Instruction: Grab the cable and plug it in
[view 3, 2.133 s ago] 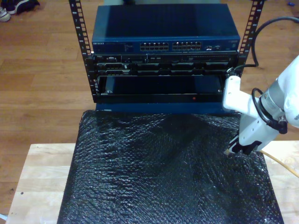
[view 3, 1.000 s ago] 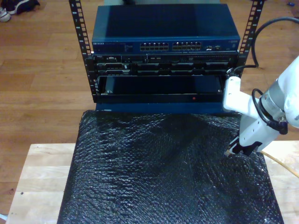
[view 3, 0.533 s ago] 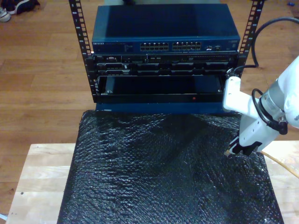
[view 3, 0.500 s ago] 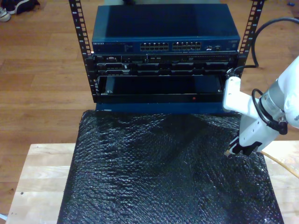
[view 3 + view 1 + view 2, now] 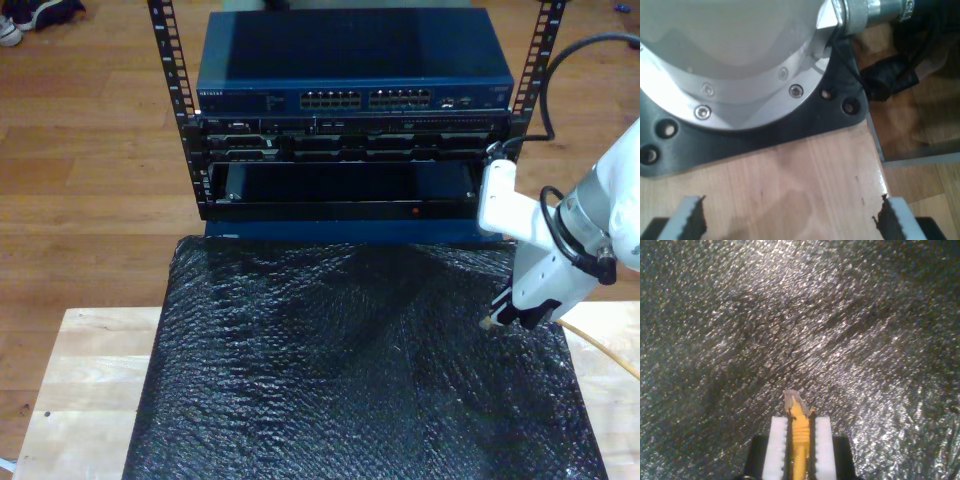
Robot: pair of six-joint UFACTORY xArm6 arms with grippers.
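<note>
The yellow-orange cable (image 5: 800, 440) sits clamped between the white pads of my second gripper (image 5: 800, 421), its clear plug tip (image 5: 792, 400) poking out past the fingertips, just above the black textured mat (image 5: 790, 315). In the exterior view my second gripper (image 5: 497, 318) hovers over the mat's right edge, and the cable (image 5: 600, 348) trails off behind it toward that view's right. The blue network switch (image 5: 250, 60) with its rows of ports (image 5: 365, 99) sits in the rack beyond the mat. My first gripper (image 5: 790, 222) is open with nothing between its fingers (image 5: 690, 222), over bare wood.
The mat (image 5: 350, 370) covers a wooden table (image 5: 90, 380). Black rack posts (image 5: 170, 60) flank the switch, with darker units (image 5: 340, 140) below it. A thick black cable (image 5: 570, 55) loops at the exterior view's upper right. A round arm base (image 5: 740, 65) on a black plate stands before my first gripper.
My second gripper, holding the cable, has risen very slightly over the mat's right edge. My first gripper has moved down and turned a little.
</note>
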